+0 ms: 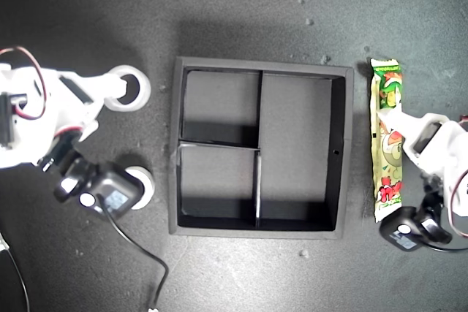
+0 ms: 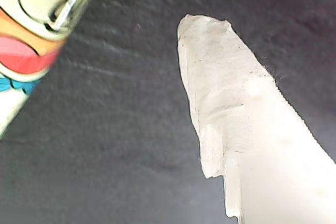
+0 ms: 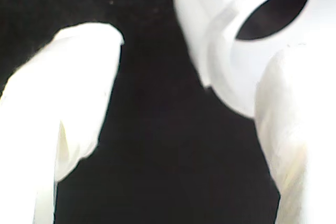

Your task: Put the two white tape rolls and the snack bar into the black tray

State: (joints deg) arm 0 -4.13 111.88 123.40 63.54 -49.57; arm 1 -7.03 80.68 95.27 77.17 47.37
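Observation:
The black tray [image 1: 256, 64] sits mid-mat with its compartments holding nothing. Off the tray's side at the exterior view's right lies the snack bar [image 1: 385, 89] [image 2: 31, 30], lengthwise. My first gripper [image 1: 389, 118] hovers over its middle, open; one white finger [image 2: 231, 108] shows with bare mat between it and the packet. At the exterior view's left lies one white tape roll [image 1: 144, 93] [image 3: 247, 51]. My second gripper [image 1: 102, 111] [image 3: 157, 77] is open beside it, one finger [image 3: 299, 140] overlapping the roll's edge. The other tape roll [image 1: 145, 188] is partly hidden behind that arm.
A black cable [image 1: 139, 253] trails from the second arm's wrist camera toward the exterior view's bottom edge. Small crumbs [image 1: 303, 253] dot the dark mat around the tray. Red wires [image 1: 29, 63] loop over the arm at the exterior view's left.

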